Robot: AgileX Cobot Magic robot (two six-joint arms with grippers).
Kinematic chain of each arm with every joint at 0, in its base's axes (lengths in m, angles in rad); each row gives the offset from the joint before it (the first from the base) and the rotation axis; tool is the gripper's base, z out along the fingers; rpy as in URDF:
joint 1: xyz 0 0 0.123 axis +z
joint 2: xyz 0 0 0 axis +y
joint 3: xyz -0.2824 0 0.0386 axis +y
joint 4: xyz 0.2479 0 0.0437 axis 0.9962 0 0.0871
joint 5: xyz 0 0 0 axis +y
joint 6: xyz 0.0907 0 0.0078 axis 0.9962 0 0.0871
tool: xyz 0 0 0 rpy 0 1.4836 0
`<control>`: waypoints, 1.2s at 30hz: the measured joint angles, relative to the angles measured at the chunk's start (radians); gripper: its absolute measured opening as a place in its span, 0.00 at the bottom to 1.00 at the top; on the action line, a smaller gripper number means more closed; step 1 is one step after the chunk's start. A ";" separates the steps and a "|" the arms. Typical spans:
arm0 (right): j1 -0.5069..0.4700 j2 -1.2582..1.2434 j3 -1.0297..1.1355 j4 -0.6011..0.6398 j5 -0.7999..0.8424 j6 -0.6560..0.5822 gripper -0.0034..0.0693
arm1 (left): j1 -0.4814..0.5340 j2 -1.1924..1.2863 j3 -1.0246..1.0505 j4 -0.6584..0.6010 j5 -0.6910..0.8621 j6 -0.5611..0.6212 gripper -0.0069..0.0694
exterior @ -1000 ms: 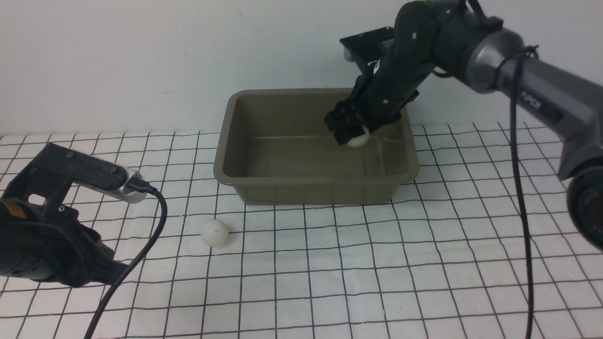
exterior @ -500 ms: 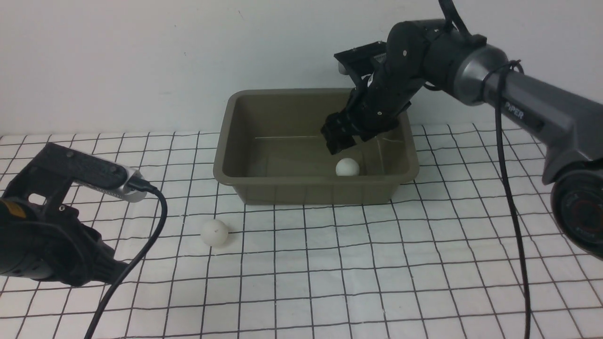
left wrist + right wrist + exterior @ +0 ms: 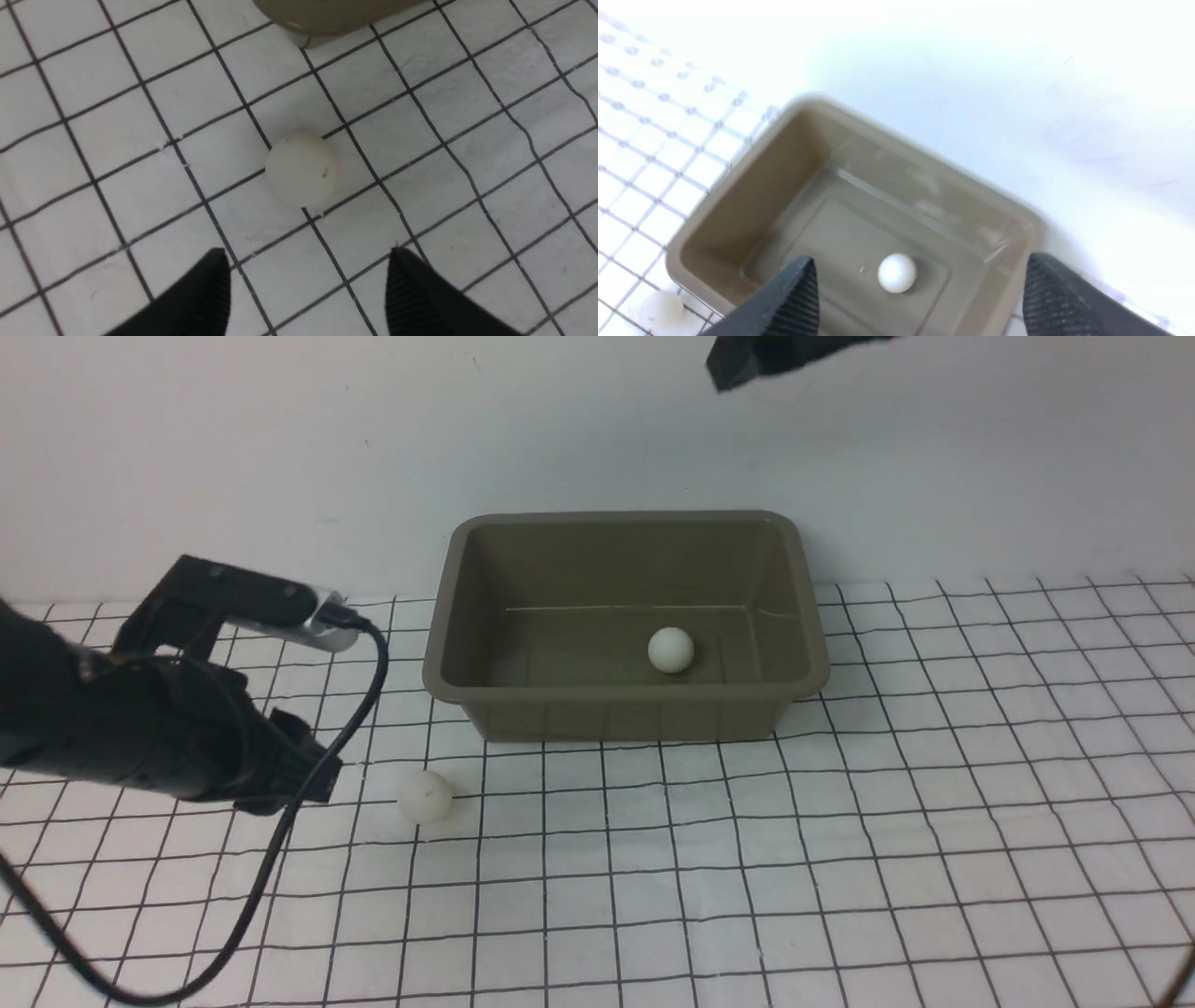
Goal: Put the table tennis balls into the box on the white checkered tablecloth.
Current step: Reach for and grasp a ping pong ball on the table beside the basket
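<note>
The olive-green box (image 3: 560,560) stands on the white checkered tablecloth (image 3: 840,859) against the back wall. One white table tennis ball (image 3: 670,649) lies on the box floor, right of centre. The other ball (image 3: 425,796) rests on the cloth in front of the box's left corner. My left gripper (image 3: 313,775) hovers low just left of this ball. In the left wrist view the left gripper (image 3: 307,254) is open and the ball (image 3: 302,169) lies just ahead of its fingertips, apart from them. My right gripper (image 3: 920,260) is open and empty, high above the box (image 3: 738,177) and its ball (image 3: 897,273).
The left arm's black cable (image 3: 280,840) loops down over the cloth at the front left. Only a black piece of the right arm (image 3: 747,359) shows at the top edge of the front view. A white wall (image 3: 280,448) stands right behind the box.
The right gripper let go of its ball, which dropped and settled in the box, then the arm rose up out of the front view. The left arm moved right toward the loose ball and opened.
</note>
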 joint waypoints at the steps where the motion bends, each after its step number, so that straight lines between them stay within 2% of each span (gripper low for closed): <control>1: -0.004 -0.036 0.011 -0.007 0.000 0.000 0.78 | 0.000 0.035 -0.025 -0.009 0.009 0.015 0.66; 3: -0.006 -0.125 0.054 -0.018 0.007 0.000 0.78 | 0.000 0.110 -0.083 -0.019 0.033 0.023 0.78; 6: -0.006 -0.223 0.126 -0.040 0.017 0.000 0.78 | 0.000 0.200 -0.144 -0.022 0.060 0.027 0.87; 13: -0.006 -0.319 0.243 -0.078 0.024 0.014 0.78 | -0.002 0.359 -0.222 -0.043 0.095 0.031 0.90; 19: -0.006 -0.319 0.248 -0.075 0.024 0.022 0.78 | -0.033 0.426 -0.234 -0.057 0.092 0.040 0.90; 25: -0.006 -0.326 0.248 -0.075 0.024 0.023 0.78 | -0.106 0.461 -0.234 -0.064 -0.007 0.066 0.89; 28: -0.006 -0.326 0.248 -0.074 0.024 0.023 0.78 | -0.120 0.479 -0.235 -0.067 -0.038 0.066 0.85; 33: -0.006 -0.326 0.249 -0.075 0.024 0.023 0.78 | -0.122 0.488 -0.238 -0.035 -0.052 0.017 0.54; 36: -0.006 -0.326 0.250 -0.076 0.023 0.023 0.78 | -0.122 0.488 -0.242 0.007 -0.041 -0.019 0.53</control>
